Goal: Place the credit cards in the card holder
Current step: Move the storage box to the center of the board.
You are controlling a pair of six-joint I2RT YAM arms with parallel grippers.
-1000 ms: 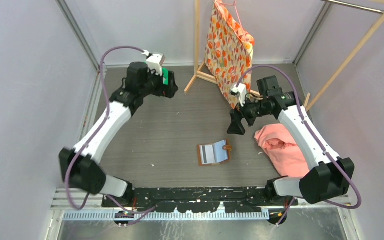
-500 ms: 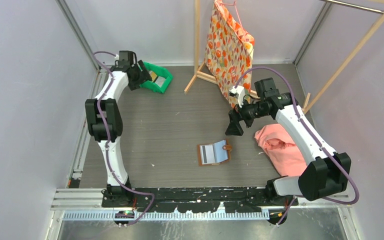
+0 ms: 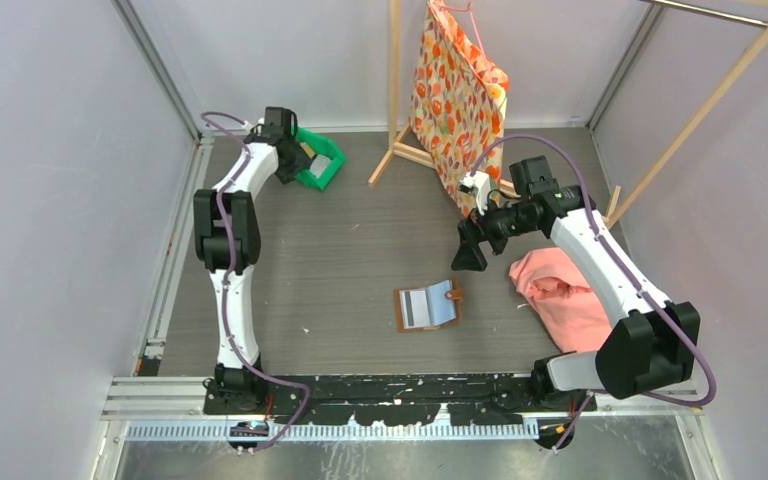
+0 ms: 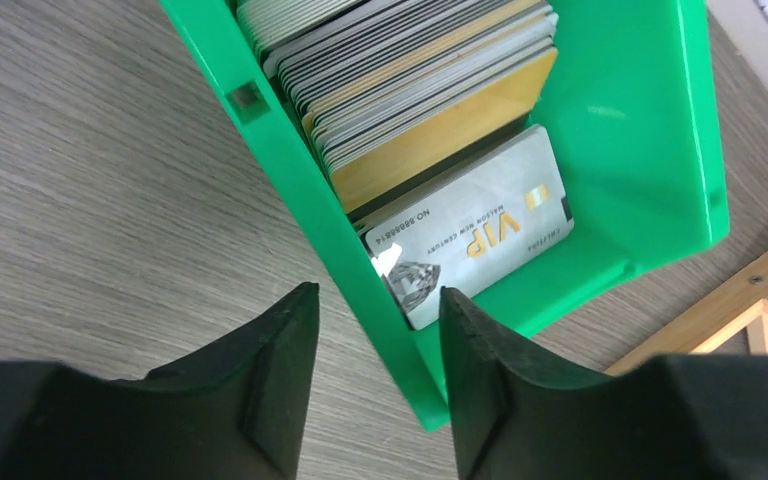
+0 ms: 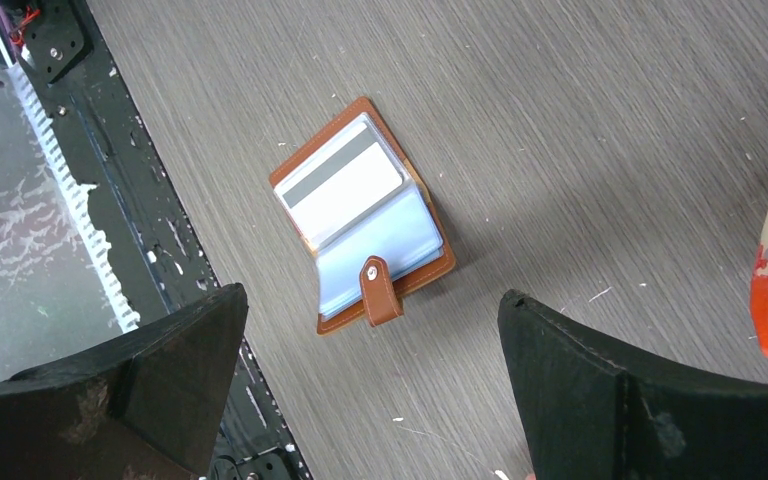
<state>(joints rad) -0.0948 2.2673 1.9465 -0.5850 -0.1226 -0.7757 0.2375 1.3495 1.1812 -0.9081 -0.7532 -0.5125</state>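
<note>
The credit cards [image 4: 410, 90] stand packed in a row inside a green bin [image 4: 650, 150], gold, grey and white. A grey VIP card [image 4: 480, 225] leans at the front of the row. My left gripper [image 4: 373, 310] hovers over the bin's near corner, open at a moderate gap. The bin's side wall runs between its fingers, with nothing gripped. In the top view this gripper [image 3: 295, 165] is left of centre, toward the back. The card holder [image 3: 428, 306] lies open mid-table, brown with blue lining. A white striped card [image 5: 345, 185] shows in it. My right gripper [image 3: 470, 255] hangs wide open above and right of it.
A pink cloth [image 3: 565, 295] lies on the table under the right arm. A floral bag [image 3: 457, 90] hangs on a wooden rack [image 3: 395, 80] at the back. Another wooden rail [image 3: 700, 110] slants at the right. Walls close in on both sides.
The left arm has stretched out and dropped to the green bin in the far-left corner, and its jaws have narrowed. The right arm has barely shifted.
</note>
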